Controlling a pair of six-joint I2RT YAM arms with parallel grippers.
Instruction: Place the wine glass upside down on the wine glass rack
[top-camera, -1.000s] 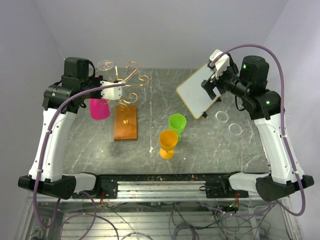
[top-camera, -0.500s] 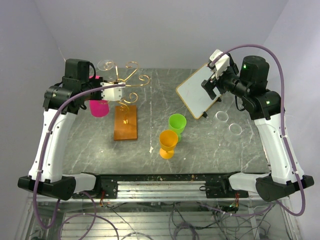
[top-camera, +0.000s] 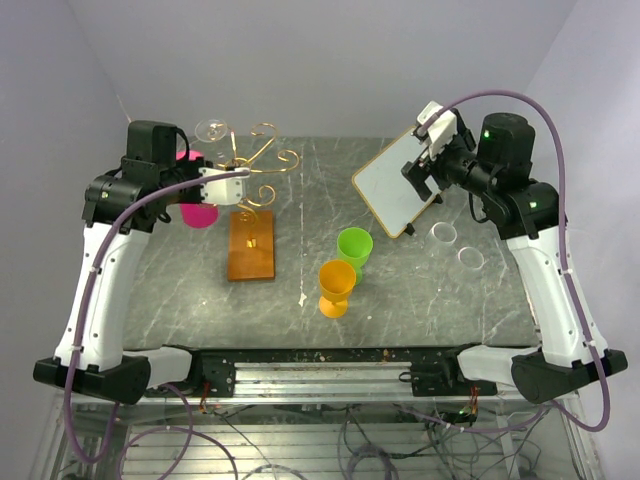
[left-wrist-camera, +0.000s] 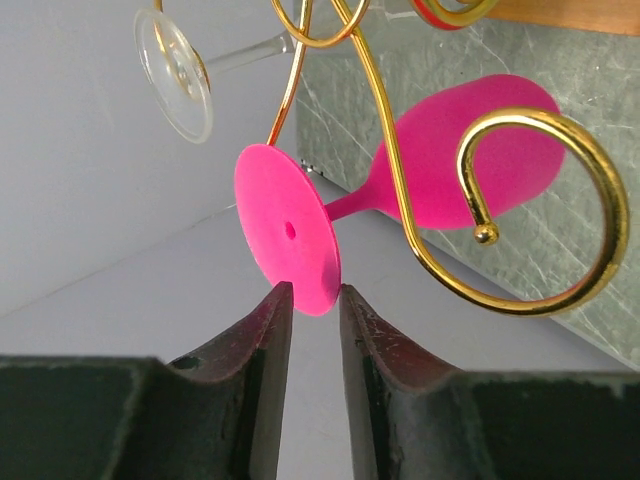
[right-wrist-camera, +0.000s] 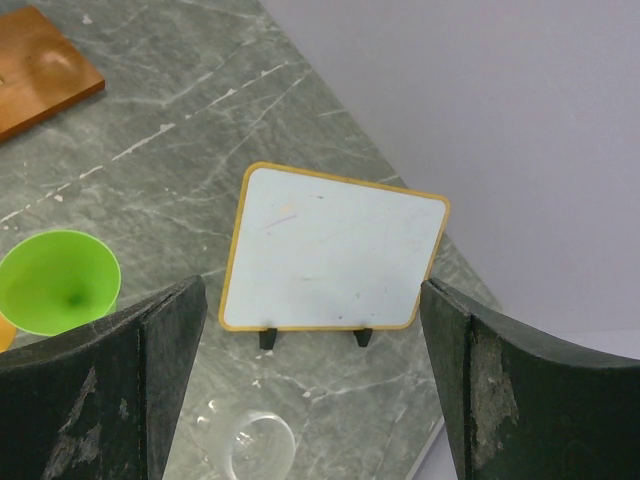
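Observation:
A pink wine glass (left-wrist-camera: 470, 160) hangs upside down from a gold curl of the wine glass rack (left-wrist-camera: 545, 215), its stem through the wire. Its round base (left-wrist-camera: 285, 240) sits just past my left gripper (left-wrist-camera: 312, 290). The jaws stand a narrow gap apart and do not clamp it. From above, the pink bowl (top-camera: 198, 214) shows under the left gripper (top-camera: 238, 179), left of the rack's wooden base (top-camera: 250, 245). A clear glass (left-wrist-camera: 172, 72) also hangs on the rack. My right gripper (right-wrist-camera: 313, 300) is wide open and holds nothing.
A green glass (top-camera: 354, 246) and an orange glass (top-camera: 336, 285) stand upright mid-table. A small whiteboard (top-camera: 395, 190) stands below the right gripper (top-camera: 425, 150), with two clear glasses (top-camera: 444, 233) (top-camera: 471, 256) to its right. Walls close off the table's back and sides.
The left arm has shifted slightly, and the pink bowl now sits a little farther under the arm. The right arm has not moved.

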